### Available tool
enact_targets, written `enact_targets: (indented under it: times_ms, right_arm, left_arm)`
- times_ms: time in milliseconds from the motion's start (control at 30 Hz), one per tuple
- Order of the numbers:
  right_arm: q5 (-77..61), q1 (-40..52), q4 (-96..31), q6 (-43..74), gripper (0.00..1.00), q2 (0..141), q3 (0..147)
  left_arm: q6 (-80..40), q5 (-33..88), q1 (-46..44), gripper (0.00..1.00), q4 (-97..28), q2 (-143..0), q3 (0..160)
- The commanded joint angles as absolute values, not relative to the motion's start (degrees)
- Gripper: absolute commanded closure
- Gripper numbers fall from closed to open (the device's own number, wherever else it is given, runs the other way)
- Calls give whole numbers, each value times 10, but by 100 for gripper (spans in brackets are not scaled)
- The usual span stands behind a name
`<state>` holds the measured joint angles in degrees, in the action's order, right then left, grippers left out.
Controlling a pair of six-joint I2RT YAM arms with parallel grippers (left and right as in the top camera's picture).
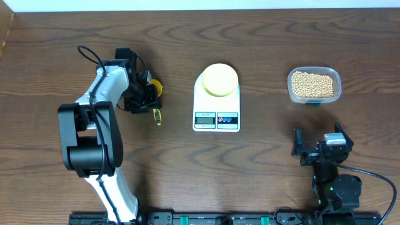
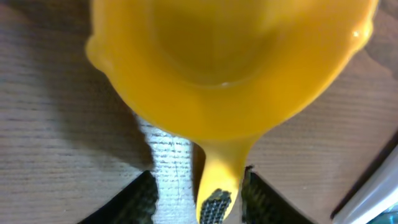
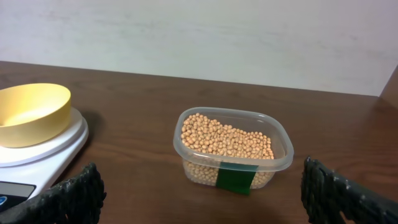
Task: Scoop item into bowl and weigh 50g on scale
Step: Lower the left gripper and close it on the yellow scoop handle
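The tan beans (image 1: 313, 83) (image 3: 225, 138) fill a clear plastic tub at the right. The pale yellow bowl (image 1: 220, 79) (image 3: 31, 112) sits empty on the white scale (image 1: 216, 106) (image 3: 37, 152) at the table's middle. On the left lies a bright yellow scoop (image 1: 155, 87) (image 2: 230, 68). My left gripper (image 1: 142, 95) (image 2: 199, 186) straddles its handle (image 2: 216, 180); the handle lies against the right finger (image 2: 258, 200), and a gap shows beside the left finger (image 2: 134, 202). My right gripper (image 1: 319, 146) (image 3: 202, 186) stands open and empty, short of the tub.
The clear tub (image 1: 314, 85) (image 3: 233, 152) has a green tape patch on its near side. A pale strip of light lies on the wood by the scoop handle. The scale's display and buttons (image 1: 216, 118) face the front edge.
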<state>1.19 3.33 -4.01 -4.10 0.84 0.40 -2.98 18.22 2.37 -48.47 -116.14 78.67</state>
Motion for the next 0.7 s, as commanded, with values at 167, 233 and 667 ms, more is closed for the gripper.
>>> enact_targets:
  times_ms: [167,233,667]
  right_arm:
    - [13,33,-42,-48,1,5,3]
    - [13,33,-42,-48,1,5,3]
    - [13,33,-42,-48,1,5,3]
  left_arm:
    - [-21,175,29,73,-470,-1151,778]
    - [-22,176,29,74,-467,-1151,778]
    - [-7,203,29,36,-469,-1151,779]
